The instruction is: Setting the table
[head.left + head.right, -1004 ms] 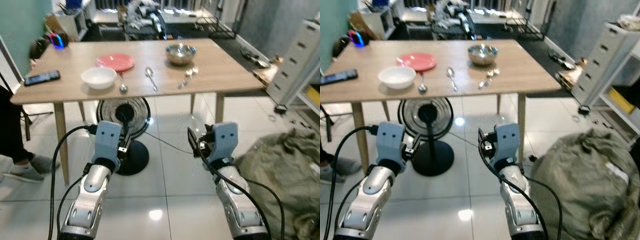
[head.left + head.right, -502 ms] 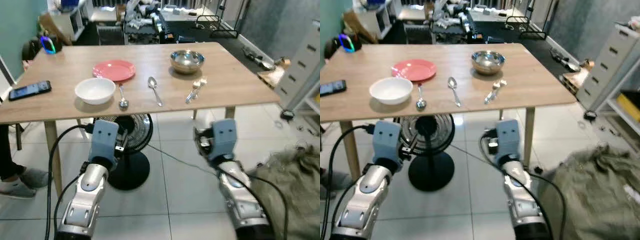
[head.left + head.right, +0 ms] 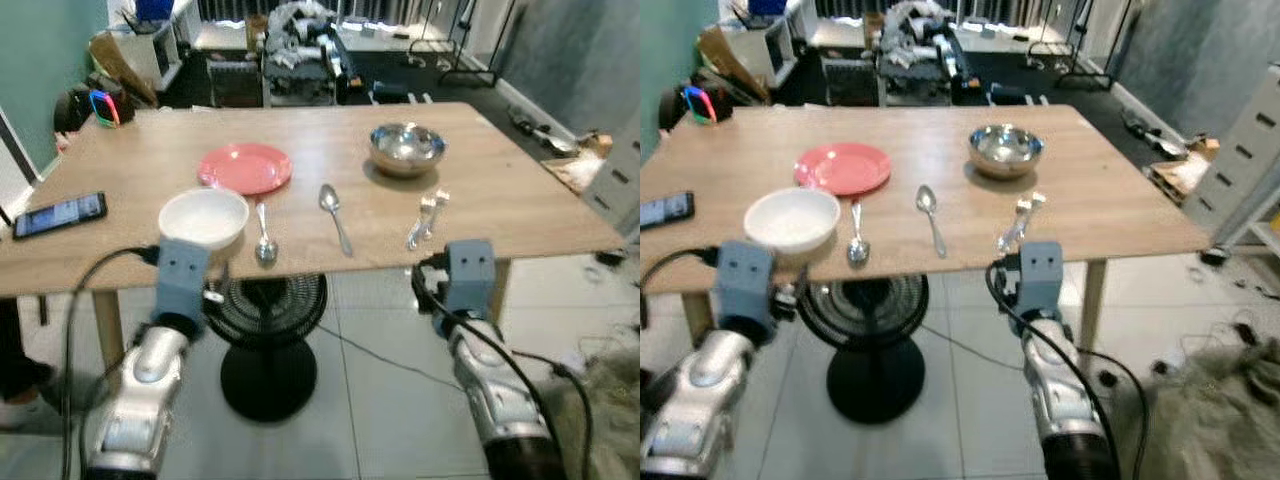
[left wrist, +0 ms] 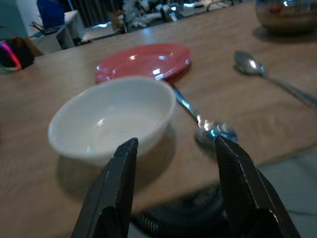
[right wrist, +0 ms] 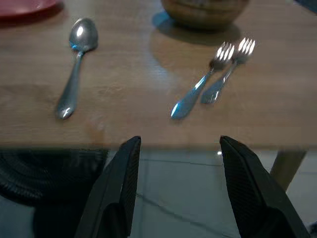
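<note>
Both hands gape empty at the desk (image 3: 520, 205) edge: left hand (image 4: 176, 188) facing white bowl (image 4: 113, 115), right hand (image 5: 176, 186) probably facing two forks (image 5: 213, 79).

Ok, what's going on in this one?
The robot stands at the near edge of a wooden table with both arms raised and nothing in either one. The left gripper is open, pointed at a white bowl beside a spoon and a pink plate. The right gripper is open too, facing two forks, a second spoon and a metal bowl. No item has been picked up yet. A phone lies at the table's left end.
</note>
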You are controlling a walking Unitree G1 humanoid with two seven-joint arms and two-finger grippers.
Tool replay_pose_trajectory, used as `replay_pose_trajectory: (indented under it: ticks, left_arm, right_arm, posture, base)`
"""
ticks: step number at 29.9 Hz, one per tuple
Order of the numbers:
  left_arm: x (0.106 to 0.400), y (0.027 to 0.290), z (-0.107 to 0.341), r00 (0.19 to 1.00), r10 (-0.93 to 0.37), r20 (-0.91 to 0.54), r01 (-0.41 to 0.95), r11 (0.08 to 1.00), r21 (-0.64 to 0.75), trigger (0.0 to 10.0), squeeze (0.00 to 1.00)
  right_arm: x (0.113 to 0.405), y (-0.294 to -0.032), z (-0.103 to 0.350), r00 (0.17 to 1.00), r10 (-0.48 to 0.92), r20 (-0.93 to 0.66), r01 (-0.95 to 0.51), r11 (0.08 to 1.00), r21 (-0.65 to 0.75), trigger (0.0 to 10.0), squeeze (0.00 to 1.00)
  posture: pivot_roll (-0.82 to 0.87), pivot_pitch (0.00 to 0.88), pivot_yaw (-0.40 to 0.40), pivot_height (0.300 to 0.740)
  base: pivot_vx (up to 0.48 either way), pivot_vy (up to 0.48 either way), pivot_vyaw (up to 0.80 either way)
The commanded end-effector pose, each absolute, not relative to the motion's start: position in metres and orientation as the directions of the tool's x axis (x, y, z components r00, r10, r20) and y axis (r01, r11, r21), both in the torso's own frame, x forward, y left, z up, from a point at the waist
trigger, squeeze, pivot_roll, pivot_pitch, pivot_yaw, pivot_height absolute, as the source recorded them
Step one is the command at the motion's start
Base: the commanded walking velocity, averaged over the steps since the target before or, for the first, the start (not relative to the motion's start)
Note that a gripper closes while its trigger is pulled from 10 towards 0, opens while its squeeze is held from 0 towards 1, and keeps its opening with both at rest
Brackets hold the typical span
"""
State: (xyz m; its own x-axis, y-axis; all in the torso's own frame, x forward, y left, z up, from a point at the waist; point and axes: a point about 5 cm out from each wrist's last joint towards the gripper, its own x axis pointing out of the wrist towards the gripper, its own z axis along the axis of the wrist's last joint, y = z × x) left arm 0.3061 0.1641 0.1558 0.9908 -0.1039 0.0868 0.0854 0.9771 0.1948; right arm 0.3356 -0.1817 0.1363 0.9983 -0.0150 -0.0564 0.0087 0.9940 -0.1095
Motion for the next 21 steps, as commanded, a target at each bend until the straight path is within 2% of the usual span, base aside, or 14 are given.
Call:
replay_pose_trajectory:
  ticks: [1, 14, 18, 21]
  left_arm:
    - [0.304, 0.170, 0.154, 0.993, -0.091, 0.075, 0.076, 0.979, 0.189, 10.0, 0.00]
    - [0.304, 0.165, 0.167, 0.980, -0.155, 0.125, 0.117, 0.955, 0.272, 10.0, 0.00]
    - [0.303, 0.164, 0.174, 0.972, -0.178, 0.154, 0.125, 0.945, 0.302, 10.0, 0.00]
    - [0.298, 0.160, 0.191, 0.942, -0.272, 0.198, 0.190, 0.915, 0.356, 10.0, 0.00]
  right_arm:
    - [0.337, -0.180, 0.136, 0.998, -0.011, -0.060, 0.005, 0.994, -0.106, 10.0, 0.00]
    - [0.343, -0.190, 0.155, 0.998, -0.057, 0.017, 0.059, 0.995, -0.075, 10.0, 0.00]
    - [0.343, -0.191, 0.158, 0.997, -0.064, 0.036, 0.066, 0.996, -0.061, 10.0, 0.00]
    - [0.345, -0.193, 0.159, 0.996, -0.080, 0.041, 0.084, 0.991, -0.108, 10.0, 0.00]
  posture:
    - [0.01, 0.000, 0.036, 0.740]
    - [0.02, 0.000, 0.035, 0.740]
    - [0.02, 0.000, 0.035, 0.740]
    - [0.02, 0.000, 0.036, 0.740]
  base:
    - [0.480, 0.000, 0.00]
    - [0.432, 0.000, 0.00]
    - [0.000, 0.000, 0.00]
    - [0.000, 0.000, 0.00]
